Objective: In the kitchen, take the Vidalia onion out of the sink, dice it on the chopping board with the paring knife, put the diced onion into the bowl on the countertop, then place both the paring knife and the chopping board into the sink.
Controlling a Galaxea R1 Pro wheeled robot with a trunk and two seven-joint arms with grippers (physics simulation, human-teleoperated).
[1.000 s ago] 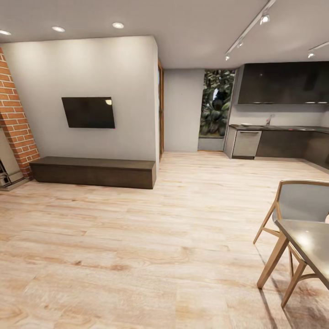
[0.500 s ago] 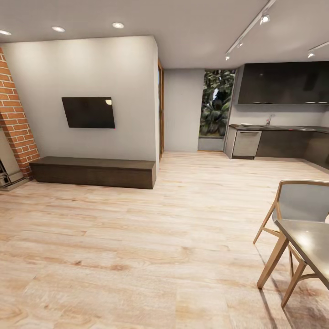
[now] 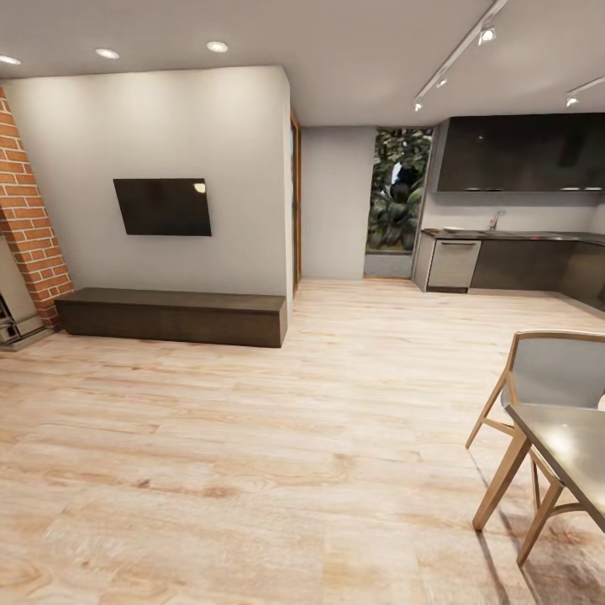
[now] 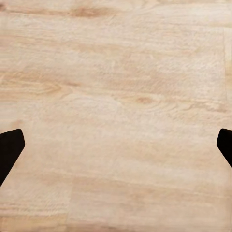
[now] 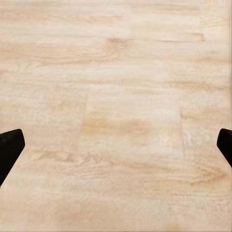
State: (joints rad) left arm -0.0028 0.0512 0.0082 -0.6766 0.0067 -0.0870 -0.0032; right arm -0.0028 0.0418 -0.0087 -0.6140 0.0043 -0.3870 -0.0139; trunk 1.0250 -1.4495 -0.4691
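Wooden floor (image 4: 116,96) beneath both spread, empty grippers' fingers (image 4: 9,147).

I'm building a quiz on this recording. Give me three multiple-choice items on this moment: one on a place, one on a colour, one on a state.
1. Where is the kitchen in the head view?
A. far right, at the back
B. behind the brick wall at left
C. directly below the camera

2. What colour is the floor under both grippers?
A. dark grey
B. light wood
C. white

3. How do both grippers stand?
A. shut on a knife
B. shut on nothing
C. open, holding nothing

Answers:
1. A: the countertop with its tap lies at far right, beyond the floor.
2. B: pale planks lie under the left gripper and the right gripper.
3. C: in each wrist view the fingertips sit at opposite edges, with bare floor between.
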